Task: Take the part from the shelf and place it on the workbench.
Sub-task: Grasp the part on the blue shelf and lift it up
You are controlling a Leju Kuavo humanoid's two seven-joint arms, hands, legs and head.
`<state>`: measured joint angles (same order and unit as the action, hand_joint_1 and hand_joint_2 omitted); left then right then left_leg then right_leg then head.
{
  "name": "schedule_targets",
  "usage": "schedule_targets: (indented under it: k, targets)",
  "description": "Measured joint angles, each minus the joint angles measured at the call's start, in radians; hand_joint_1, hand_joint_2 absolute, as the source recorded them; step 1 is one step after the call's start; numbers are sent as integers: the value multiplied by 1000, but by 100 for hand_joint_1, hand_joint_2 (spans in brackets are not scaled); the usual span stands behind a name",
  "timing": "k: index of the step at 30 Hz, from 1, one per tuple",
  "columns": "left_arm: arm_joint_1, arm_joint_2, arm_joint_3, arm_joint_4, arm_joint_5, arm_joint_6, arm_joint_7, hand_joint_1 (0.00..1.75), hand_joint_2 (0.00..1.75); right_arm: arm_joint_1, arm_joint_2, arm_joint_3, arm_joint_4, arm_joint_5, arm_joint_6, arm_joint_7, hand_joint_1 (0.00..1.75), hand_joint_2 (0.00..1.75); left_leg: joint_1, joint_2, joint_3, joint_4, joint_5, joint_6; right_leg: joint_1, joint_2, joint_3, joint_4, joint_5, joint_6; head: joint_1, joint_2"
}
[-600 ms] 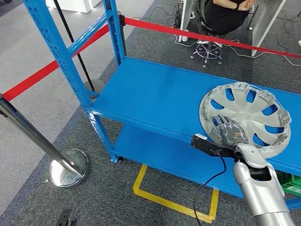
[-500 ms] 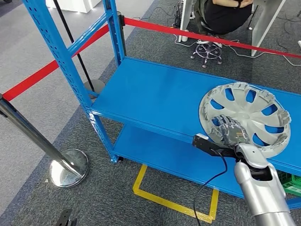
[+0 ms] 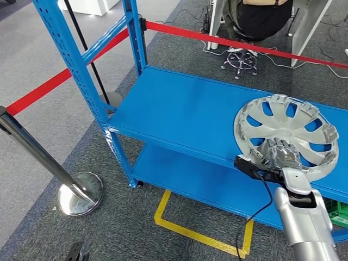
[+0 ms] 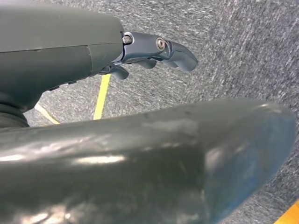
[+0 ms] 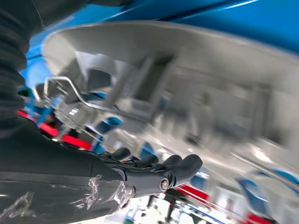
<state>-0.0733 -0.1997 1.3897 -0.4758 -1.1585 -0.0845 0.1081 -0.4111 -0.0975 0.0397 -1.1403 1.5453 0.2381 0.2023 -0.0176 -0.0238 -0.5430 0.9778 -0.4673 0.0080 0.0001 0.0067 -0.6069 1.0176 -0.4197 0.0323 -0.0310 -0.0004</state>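
A silver hubcap (image 3: 287, 122) with blue showing through its slots lies flat on the blue shelf's upper deck (image 3: 185, 109), near the right end. My right hand (image 3: 282, 154) reaches over the hubcap's near rim, fingers stretched out and apart, gripping nothing. In the right wrist view the hubcap's ribbed edge (image 5: 183, 60) is blurred and close beside the extended dark fingers (image 5: 176, 168). My left hand (image 4: 155, 49) hangs over grey carpet, fingers loosely extended and empty.
Blue shelf uprights (image 3: 78, 70) stand at the left, with a lower deck (image 3: 188, 174) beneath. Red barrier tape (image 3: 230, 41) runs behind the shelf, and a chrome stanchion (image 3: 80, 193) stands at the left. A seated person (image 3: 262, 16) is beyond. Yellow floor tape (image 3: 197, 234) and a green crate (image 3: 339, 215) lie below.
My right hand has slid to the right along the hubcap's near rim. The view has shifted slightly. The hubcap stays on the shelf.
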Motion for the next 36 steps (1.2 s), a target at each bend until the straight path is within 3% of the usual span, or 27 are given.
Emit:
schedule_targets:
  k: [8,21,25,36]
  targets:
    - [0,0,0,1,5,2,-11,0,0,11,1,-92,25,21,8,16,0,175,-2,0,-1,0,3,4,-2,1,1,-3,4,4,0,0]
    - [-1,0,0,1,5,2,-12,0,0,14,1,-124,41,25,10,19,0,175,-2,0,-2,0,2,4,-2,1,0,-4,4,4,0,0]
    - [-2,0,0,1,5,3,-12,0,0,14,1,-125,41,25,11,17,171,175,-2,0,-2,0,2,4,-2,1,0,-4,4,4,0,0]
    - [-2,-3,-2,1,23,12,0,0,0,45,12,-124,-3,29,-20,-65,175,175,-2,3,-1,0,2,4,-2,5,0,-5,6,5,0,0]
